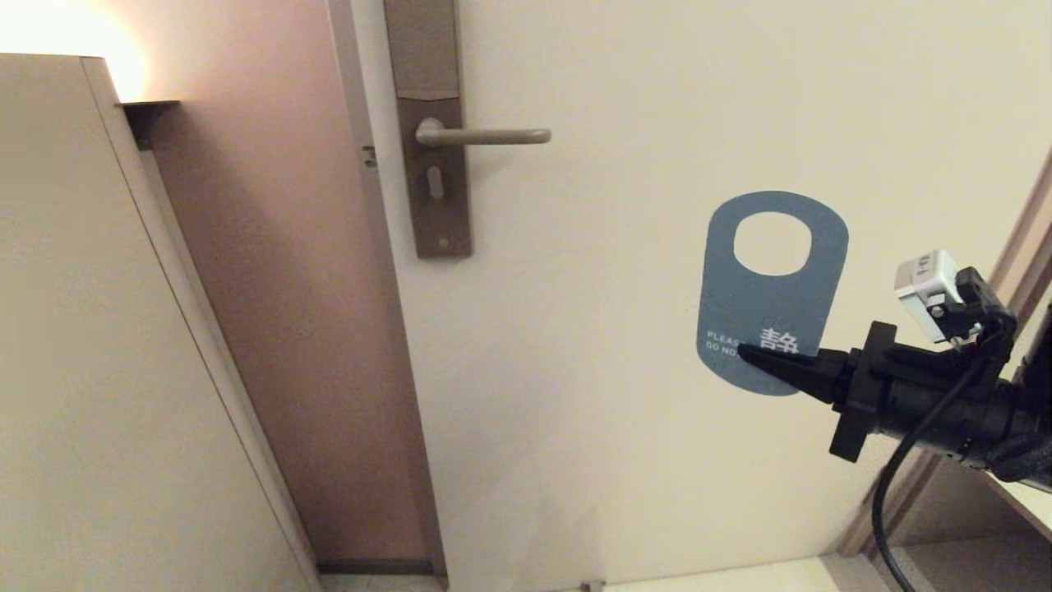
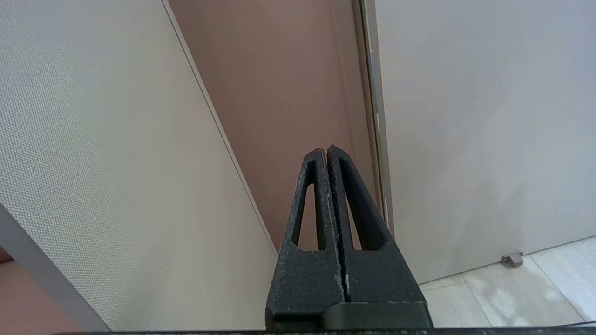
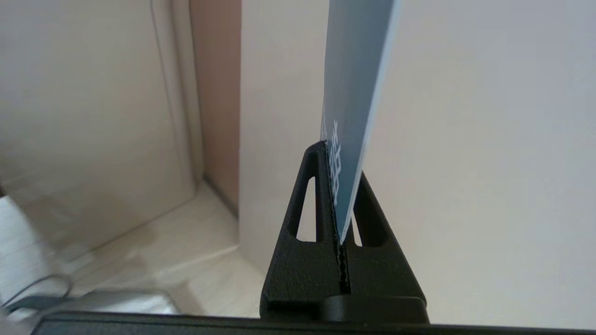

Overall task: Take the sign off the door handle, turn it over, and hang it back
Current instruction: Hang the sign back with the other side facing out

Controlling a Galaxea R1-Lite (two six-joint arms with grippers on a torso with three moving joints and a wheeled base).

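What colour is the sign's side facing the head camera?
Blue with white text, on the sign; head view shows it best.

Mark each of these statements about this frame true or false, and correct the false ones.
1. The sign hangs on the door handle. False: it is off the handle, held in the air to its right and lower.
2. The right gripper is shut on the sign's lower end. True.
3. The sign's white side faces the head camera. False: the blue side with white text faces it.
4. The sign's oval hole is at its upper end. True.
5. The left gripper holds a second sign. False: its fingers are shut on nothing, pointing toward the door frame.
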